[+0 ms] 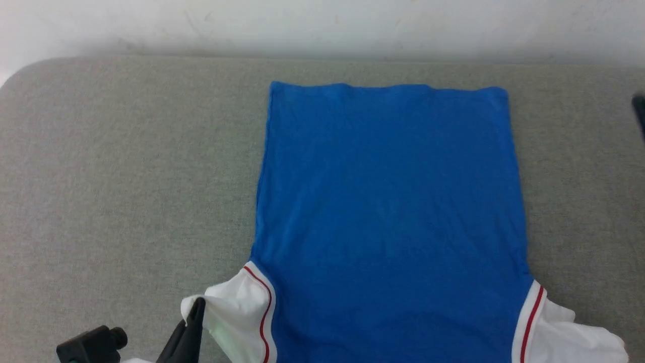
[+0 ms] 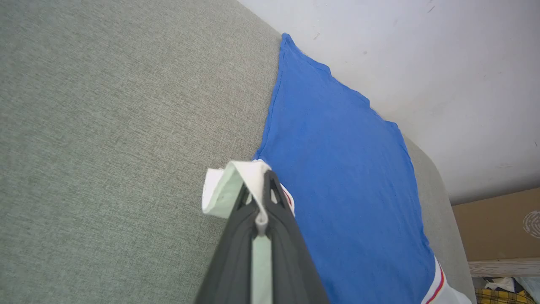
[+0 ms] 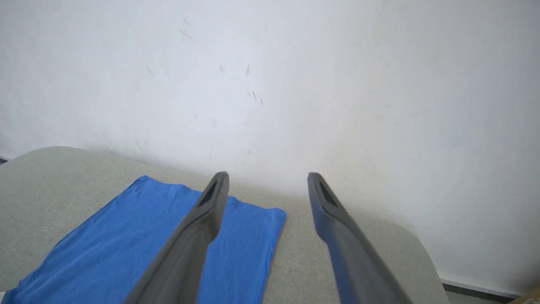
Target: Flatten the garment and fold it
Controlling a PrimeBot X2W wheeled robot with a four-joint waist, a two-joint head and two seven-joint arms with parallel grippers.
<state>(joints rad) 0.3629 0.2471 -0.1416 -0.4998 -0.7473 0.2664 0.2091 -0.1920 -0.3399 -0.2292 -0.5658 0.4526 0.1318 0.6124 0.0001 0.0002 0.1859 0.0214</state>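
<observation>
Head view: grey woven bench [image 1: 126, 176] with rounded corners, carrying the garment [image 1: 388, 201] spread flat, a smooth blue jersey rectangle with red-piped white sleeves at its near corners. Left pincer [image 1: 199, 306] is pinched on the garment's crumpled left sleeve [image 1: 237, 307]. Right pincer [image 3: 268, 179] is spread in the air by the garment's far right corner.

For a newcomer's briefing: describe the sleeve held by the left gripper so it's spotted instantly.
On the grey fabric-covered surface lies a flat royal-blue jersey T-shirt. At its near-left corner, the white red-trimmed sleeve is lifted, pinched in the left gripper's dark jaws; the opposite white sleeve lies loose, untouched.
</observation>
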